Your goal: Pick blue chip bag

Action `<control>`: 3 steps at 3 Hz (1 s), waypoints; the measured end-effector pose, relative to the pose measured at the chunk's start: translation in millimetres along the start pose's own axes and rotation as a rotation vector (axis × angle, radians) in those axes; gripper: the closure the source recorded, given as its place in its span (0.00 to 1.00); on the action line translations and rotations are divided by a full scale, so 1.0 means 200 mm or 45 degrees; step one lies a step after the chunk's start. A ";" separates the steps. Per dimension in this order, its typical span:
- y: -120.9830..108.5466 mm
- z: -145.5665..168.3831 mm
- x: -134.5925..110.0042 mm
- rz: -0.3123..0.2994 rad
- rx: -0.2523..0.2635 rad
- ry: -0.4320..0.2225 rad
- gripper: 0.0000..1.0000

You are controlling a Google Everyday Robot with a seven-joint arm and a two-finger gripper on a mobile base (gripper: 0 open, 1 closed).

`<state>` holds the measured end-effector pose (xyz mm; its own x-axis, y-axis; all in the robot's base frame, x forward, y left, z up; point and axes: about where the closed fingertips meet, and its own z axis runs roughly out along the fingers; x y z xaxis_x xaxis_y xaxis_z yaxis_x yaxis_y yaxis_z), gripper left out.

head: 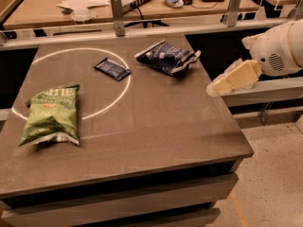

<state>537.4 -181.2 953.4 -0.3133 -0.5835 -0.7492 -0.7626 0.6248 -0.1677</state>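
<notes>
The blue chip bag [166,57] is crinkled, puffy and dark blue with white print. It lies on the far right part of the dark table [156,126], just outside the white painted circle. My gripper [215,87] is cream-coloured, on the end of the white arm [279,48] at the right. It hovers beside the table's right edge, right of the bag and a little nearer the camera, clear of it and holding nothing.
A green chip bag [51,115] lies at the table's left, across the white circle line [118,91]. A small flat dark blue packet [111,69] lies inside the circle. A cluttered desk [94,1] and metal rail posts [117,15] stand behind the table.
</notes>
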 end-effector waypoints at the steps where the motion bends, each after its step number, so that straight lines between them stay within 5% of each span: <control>1: -0.02 0.01 -0.02 -0.001 0.030 -0.016 0.00; 3: -0.06 0.16 -0.08 0.024 0.043 -0.105 0.00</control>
<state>568.9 -162.9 946.9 -0.2785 -0.5280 -0.8023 -0.7370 0.6531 -0.1740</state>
